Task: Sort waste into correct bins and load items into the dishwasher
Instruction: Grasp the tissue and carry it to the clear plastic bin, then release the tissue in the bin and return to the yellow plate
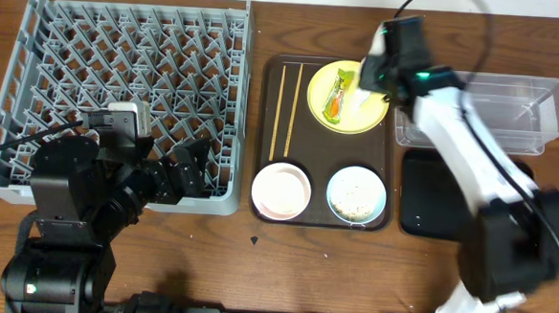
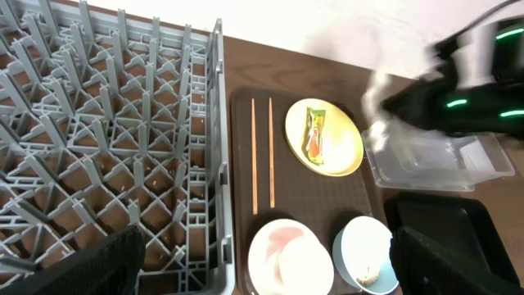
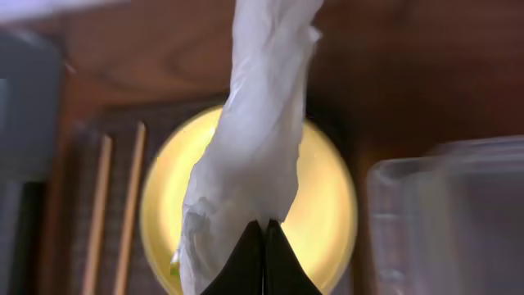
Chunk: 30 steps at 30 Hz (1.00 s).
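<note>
While right claw (image 3: 264, 239) clamps white paper strip (image 3: 254, 123) between its tips, over yellow plate (image 3: 327, 205), left claw (image 1: 185, 169) agape

even bright light; right wrist view blurred, perhaps from motion.

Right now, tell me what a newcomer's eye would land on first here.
The big grey dish rack fills the table's left side. Across from it, the right gripper is shut on a white paper strip, dangling over the yellow plate on the brown tray, where a colourful wrapper lies.
</note>
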### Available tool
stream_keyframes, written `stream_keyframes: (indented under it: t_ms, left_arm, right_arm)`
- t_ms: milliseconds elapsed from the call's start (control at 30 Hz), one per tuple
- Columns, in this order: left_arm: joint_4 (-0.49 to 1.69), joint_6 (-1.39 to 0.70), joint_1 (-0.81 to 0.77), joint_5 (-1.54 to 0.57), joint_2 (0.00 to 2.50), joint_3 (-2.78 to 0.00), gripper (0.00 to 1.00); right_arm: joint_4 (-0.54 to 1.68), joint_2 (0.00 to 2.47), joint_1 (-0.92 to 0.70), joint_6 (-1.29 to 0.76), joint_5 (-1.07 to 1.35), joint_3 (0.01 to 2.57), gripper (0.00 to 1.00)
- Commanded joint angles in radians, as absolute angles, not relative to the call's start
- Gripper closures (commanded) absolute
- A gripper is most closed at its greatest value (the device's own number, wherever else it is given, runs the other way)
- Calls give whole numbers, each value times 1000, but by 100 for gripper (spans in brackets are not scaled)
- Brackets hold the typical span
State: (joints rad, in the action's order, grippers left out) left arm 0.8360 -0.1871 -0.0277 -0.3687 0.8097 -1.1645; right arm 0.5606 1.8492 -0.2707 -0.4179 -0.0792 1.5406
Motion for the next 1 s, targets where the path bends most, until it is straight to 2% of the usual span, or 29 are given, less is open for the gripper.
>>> stream_keyframes:
  t_ms: [0, 233, 467, 533, 567, 600, 633, 667, 767, 867, 967]
  left_arm:
    - [837, -189, -23, -385, 809, -1190, 3]
    - [837, -189, -23, -385, 809, -1190, 4]
    - [837, -189, -24, -385, 809, -1190, 4]
    - [837, -189, -23, -385, 809, -1190, 4]
    - [837, -189, -24, -385, 809, -1190, 4]
    - [837, -189, -24, -385, 809, -1190, 4]
    - [837, -189, -24, -385, 809, -1190, 4]
    - [837, -189, -23, -385, 809, -1190, 4]
    - [837, -189, -24, -385, 809, -1190, 4]
    - [837, -189, -23, -385, 809, -1190, 4]
    - [837, -189, -24, -385, 809, -1190, 4]
  right_arm:
    - [639, 1779, -220, -472, -161, 1547, 99]
    - [805, 1800, -106, -614, -303, 1542, 99]
    - [778, 1885, 15, -712, -237, 1542, 98]
    - [778, 1885, 33, -709, -213, 1542, 67]
    - [777, 1879, 38, -709, -200, 1543, 49]
    - [773, 1872, 42, -698, -180, 1545, 40]
    - [765, 1858, 43, -656, -153, 1546, 35]
    - [756, 1838, 43, -609, -126, 1547, 32]
    - [734, 1773, 27, -528, -29, 1547, 31]
    - [684, 1718, -30, -358, 192, 1547, 36]
    - [672, 1705, -132, -237, 269, 1547, 39]
